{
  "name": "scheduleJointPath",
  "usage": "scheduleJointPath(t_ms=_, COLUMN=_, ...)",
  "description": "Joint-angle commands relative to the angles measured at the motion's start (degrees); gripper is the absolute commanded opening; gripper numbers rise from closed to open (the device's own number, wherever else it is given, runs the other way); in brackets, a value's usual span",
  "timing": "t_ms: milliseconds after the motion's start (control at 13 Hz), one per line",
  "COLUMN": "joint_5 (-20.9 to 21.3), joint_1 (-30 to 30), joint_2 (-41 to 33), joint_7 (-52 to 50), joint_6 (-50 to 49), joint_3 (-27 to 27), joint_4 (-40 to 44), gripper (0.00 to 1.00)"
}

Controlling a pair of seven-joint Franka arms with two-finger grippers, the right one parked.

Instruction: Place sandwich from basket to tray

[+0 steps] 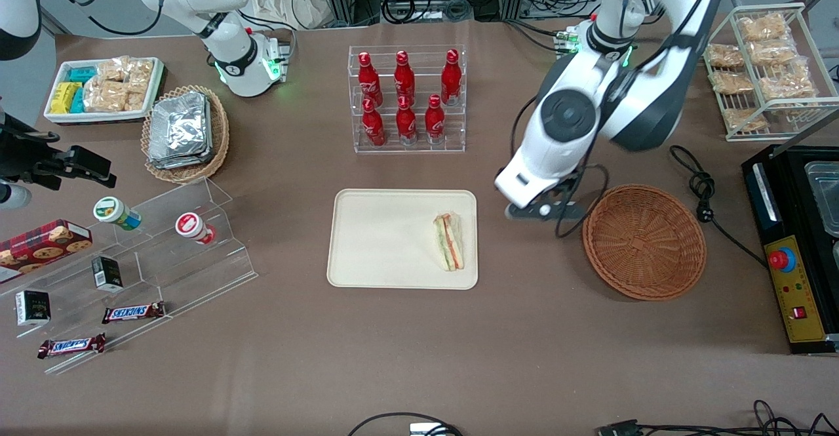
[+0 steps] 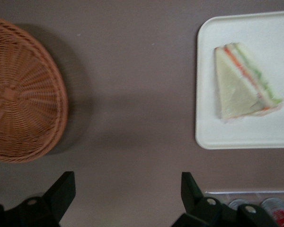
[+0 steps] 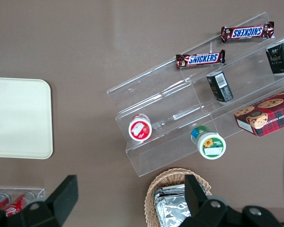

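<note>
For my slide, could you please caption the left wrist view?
Open gripper above bare table between empty basket and tray holding sandwich.

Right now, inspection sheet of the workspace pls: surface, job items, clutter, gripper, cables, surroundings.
Surface: brown table, flat, no spills seen.
Job's things: sandwich lies on the tray, at the edge nearest the basket; basket holds nothing.
Clutter: cola bottles in a clear rack, foil packs in a tan basket, Snickers bars on an acrylic stand, snack bags on a wire rack.
Gripper: gripper open, holding nothing, above bare table between tray and basket.
Cables: black cord beside the basket.
Surroundings: black machine at the working arm's end.
</note>
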Motion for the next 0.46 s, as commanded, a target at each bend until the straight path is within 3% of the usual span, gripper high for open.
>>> scheduleJointPath(t_ms=0, joint_5=-0.97, joint_1=7.91, joint_2=-7.73, joint_7=6.33, joint_6=-3.74, joint_3=-0.13, joint_4=-5.34, gripper=0.94)
scheduleJointPath(t_ms=385, joint_5=-2.54, joint_1=21.71, joint_2=-12.05, joint_7=7.82, joint_6=-5.77, joint_3=-0.04, joint_4=-3.06, gripper=1.0)
